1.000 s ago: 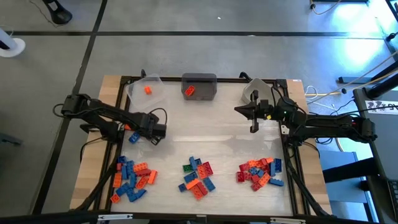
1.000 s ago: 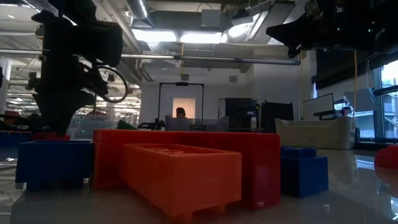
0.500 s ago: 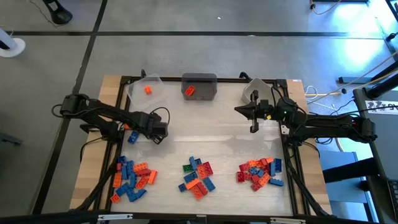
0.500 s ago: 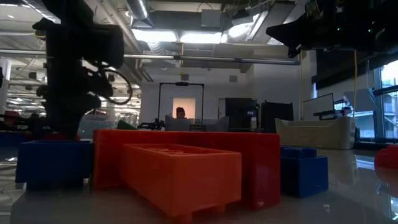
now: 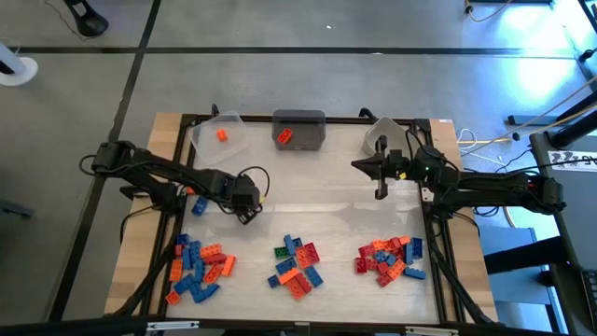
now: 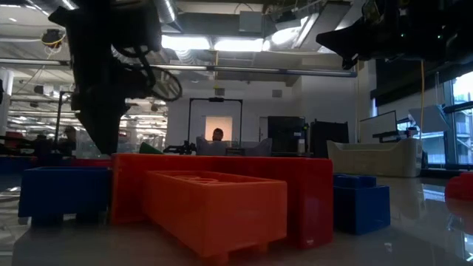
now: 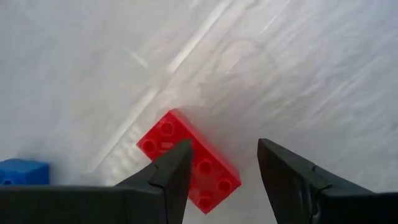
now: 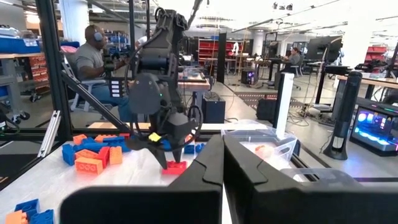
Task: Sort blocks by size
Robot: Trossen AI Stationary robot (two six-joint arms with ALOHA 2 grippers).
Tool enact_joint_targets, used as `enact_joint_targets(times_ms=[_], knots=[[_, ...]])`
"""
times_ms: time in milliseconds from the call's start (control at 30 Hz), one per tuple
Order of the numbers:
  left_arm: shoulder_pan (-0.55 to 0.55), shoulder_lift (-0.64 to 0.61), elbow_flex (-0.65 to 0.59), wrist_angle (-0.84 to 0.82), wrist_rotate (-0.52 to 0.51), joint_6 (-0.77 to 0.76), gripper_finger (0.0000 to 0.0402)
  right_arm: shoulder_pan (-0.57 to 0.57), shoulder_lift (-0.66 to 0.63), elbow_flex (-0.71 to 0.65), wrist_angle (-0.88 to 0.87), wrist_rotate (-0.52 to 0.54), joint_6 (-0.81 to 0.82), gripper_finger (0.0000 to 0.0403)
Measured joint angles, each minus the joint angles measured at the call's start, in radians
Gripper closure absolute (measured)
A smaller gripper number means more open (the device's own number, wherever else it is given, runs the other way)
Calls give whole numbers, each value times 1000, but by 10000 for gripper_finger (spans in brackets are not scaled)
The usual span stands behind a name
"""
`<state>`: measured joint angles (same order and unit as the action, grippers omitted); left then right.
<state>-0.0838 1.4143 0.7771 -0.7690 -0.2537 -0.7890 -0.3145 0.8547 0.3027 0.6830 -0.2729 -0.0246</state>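
The left pincer [image 5: 248, 214] is held low over the pale, glossy tabletop [image 5: 317, 187], left of its middle, with its two dark fingers [image 7: 166, 177] set apart. A small red studded plastic brick [image 7: 188, 160] is seen lying flat on the tabletop directly under it, partly beneath one finger; whether the fingers touch it cannot be told. A blue brick [image 7: 22, 171] lies nearby.

The right pincer [image 5: 381, 191] is held above the tabletop's far right part, its fingers pressed together with nothing between them.

Three heaps of small red, orange, blue and green studded bricks are spread along the near side: a left heap [image 5: 198, 263], a middle heap [image 5: 297, 265] and a right heap [image 5: 390, 257]. At the far edge, a clear plastic bin [image 5: 216, 136] is seen holding one small orange brick [image 5: 222, 134], a grey plastic bin [image 5: 298, 129] holding one larger orange brick [image 5: 284, 136], and another clear bin [image 5: 378, 136] stands beside the right arm.

In the low view, a large orange brick [image 6: 214, 207] is shown in front of a red brick [image 6: 307, 188].
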Motion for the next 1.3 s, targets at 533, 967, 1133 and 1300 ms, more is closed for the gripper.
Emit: enact_joint_targets(times_ms=[533,967,1133,1300], knots=[[79,-1,-3,-92,12,-111,233,0,0,0,-3,0,0,397],[50,-2,-49,-2,27,-281,233,0,0,0,-4,0,0,397],[50,-2,-49,-4,30,-279,233,0,0,0,-4,0,0,397],[48,11,-50,-4,37,-256,233,0,0,0,-4,0,0,397]])
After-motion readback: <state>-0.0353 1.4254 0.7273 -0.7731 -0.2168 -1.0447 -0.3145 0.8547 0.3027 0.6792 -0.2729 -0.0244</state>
